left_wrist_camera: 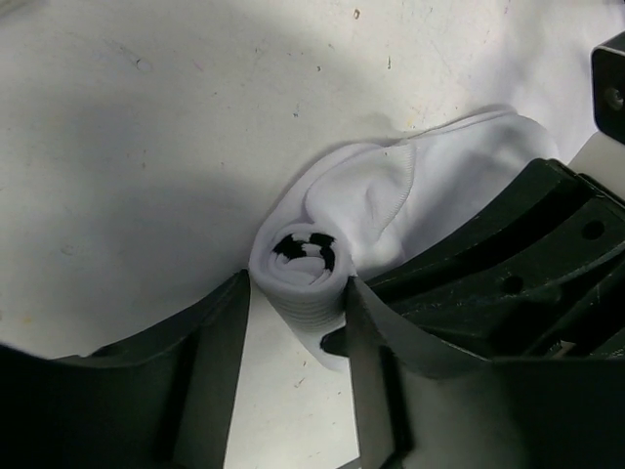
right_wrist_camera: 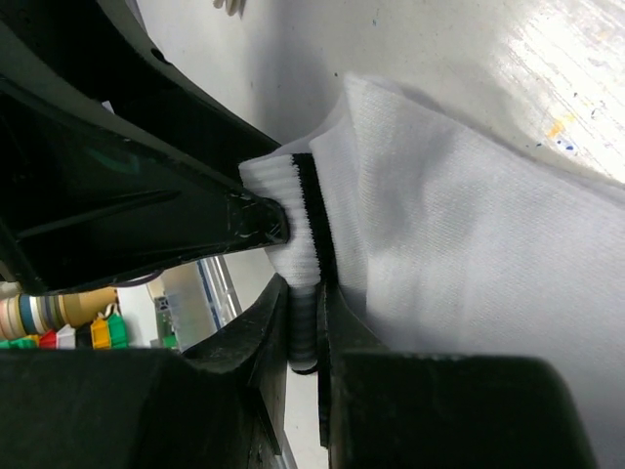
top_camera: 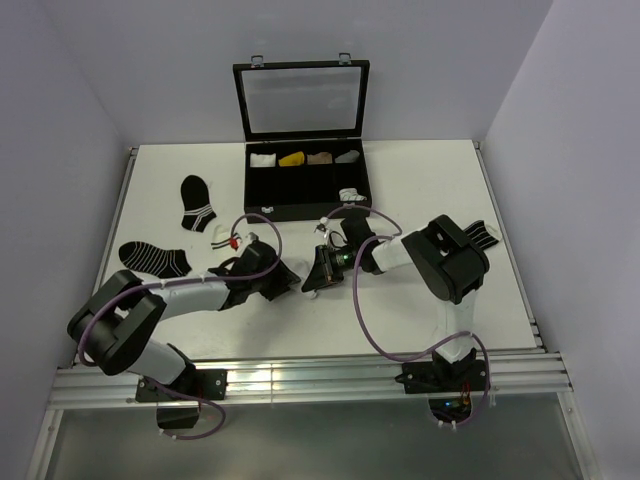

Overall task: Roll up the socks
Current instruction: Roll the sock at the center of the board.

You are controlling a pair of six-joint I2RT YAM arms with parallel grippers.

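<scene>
A white sock (left_wrist_camera: 391, 195) lies on the table, one end wound into a tight roll (left_wrist_camera: 303, 269) with black showing at its core. My left gripper (left_wrist_camera: 298, 283) is shut on that roll, one finger pressing each side. From the other side my right gripper (right_wrist_camera: 305, 293) is shut on the ribbed, black-banded cuff (right_wrist_camera: 311, 244), and the flat white sock body (right_wrist_camera: 469, 225) spreads to its right. In the top view the left gripper (top_camera: 290, 283) and the right gripper (top_camera: 314, 278) meet tip to tip at the table's middle and hide the socks almost entirely.
A black case (top_camera: 256, 185) with its lid raised stands at the back, rolled bundles in its compartments. Two black socks with white stripes (top_camera: 197, 203) (top_camera: 155, 257) lie to the left. A white sock with dark stripes sits beside the left arm's cable.
</scene>
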